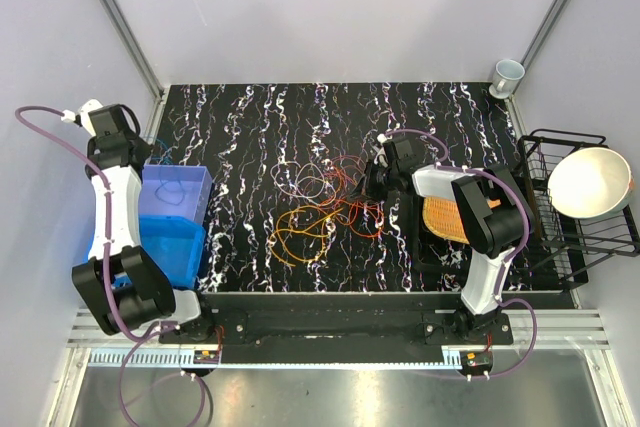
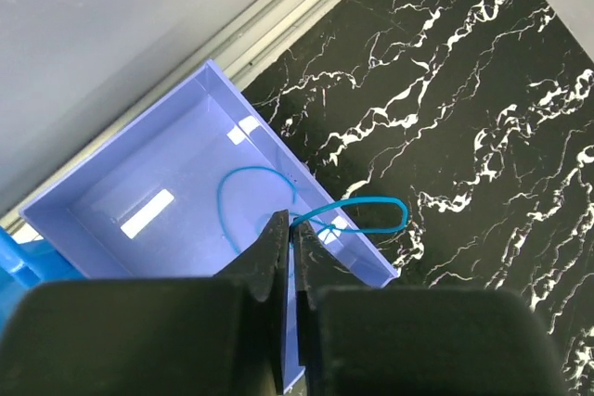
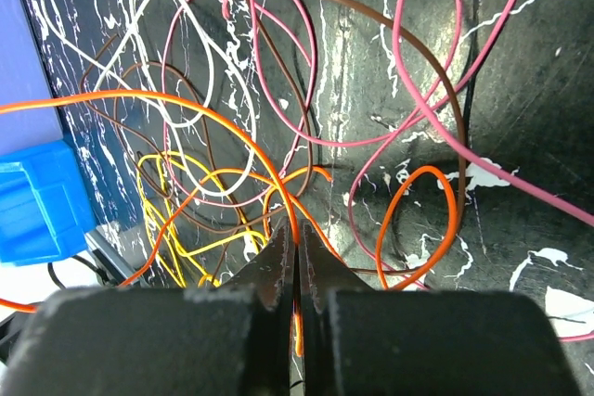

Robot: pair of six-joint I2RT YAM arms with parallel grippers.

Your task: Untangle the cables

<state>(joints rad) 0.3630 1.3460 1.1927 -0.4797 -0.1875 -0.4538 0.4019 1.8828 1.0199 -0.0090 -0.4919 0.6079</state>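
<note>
The cables (image 1: 320, 202) lie as a loose tangle of orange, red, yellow and pale loops in the middle of the black marbled table. My right gripper (image 1: 372, 185) sits at the tangle's right edge. In the right wrist view it (image 3: 297, 234) is shut on an orange cable (image 3: 186, 104), with pink (image 3: 418, 90), brown, white and yellow (image 3: 176, 229) loops spread beyond it. My left gripper (image 1: 150, 152) hangs over the lilac-blue bin (image 2: 139, 192). Its tips (image 2: 290, 224) pinch a thin blue cable (image 2: 371, 215) that loops out over the bin's rim and back inside.
Two blue bins (image 1: 170, 217) stand at the table's left edge under the left arm. A black wire rack (image 1: 560, 237) holding a pale bowl (image 1: 590, 182) is at the right. A cup (image 1: 507, 74) stands at the back right corner. An orange woven item (image 1: 445, 217) lies under the right arm.
</note>
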